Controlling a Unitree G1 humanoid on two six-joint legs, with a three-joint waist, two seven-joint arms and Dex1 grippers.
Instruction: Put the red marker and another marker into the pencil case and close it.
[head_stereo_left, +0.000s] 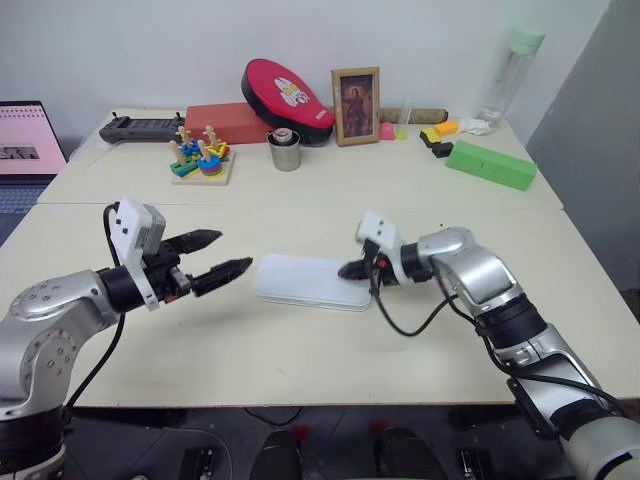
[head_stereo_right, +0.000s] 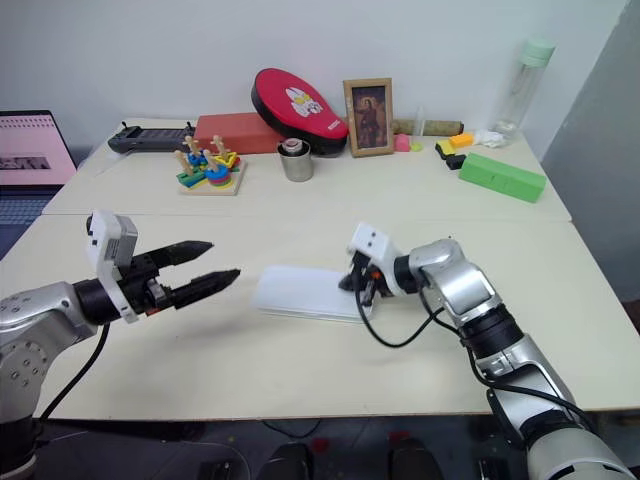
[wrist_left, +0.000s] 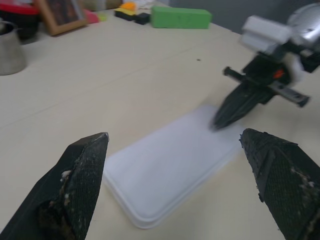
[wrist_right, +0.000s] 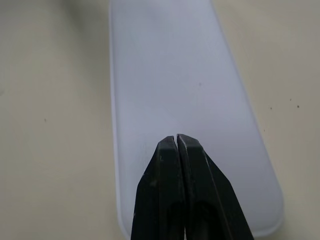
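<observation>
From the left eye: the white rectangular plastic pencil case (head_stereo_left: 308, 281), lid down flat, lies on the cream table (head_stereo_left: 300, 350) between the two pincers. The left gripper (head_stereo_left: 222, 254), released with black fingers spread, hangs just off the case's near end; the right gripper (head_stereo_left: 352, 270), clenched on nothing, has its tip at the opposite end. No markers lie on the table around them; whether they sit inside the case cannot be told.

From the right eye: same line-up, with the right pincer's tip (head_stereo_right: 350, 281) over the case's end edge and a green rectangular block (head_stereo_right: 502, 176) well behind it.

From the left wrist: the case (wrist_left: 170, 172) lies straight ahead between the spread fingers (wrist_left: 75, 190), the clenched right pincer (wrist_left: 235, 102) bearing on its far end.

From the right wrist: the shut fingers (wrist_right: 185, 195) sit above the lid (wrist_right: 175, 90), contact uncertain.

The risk, as a judgement: pressing at one end of a smooth, light case could tip or skid it toward the left pincer, or leave the lid unlatched along its length.
</observation>
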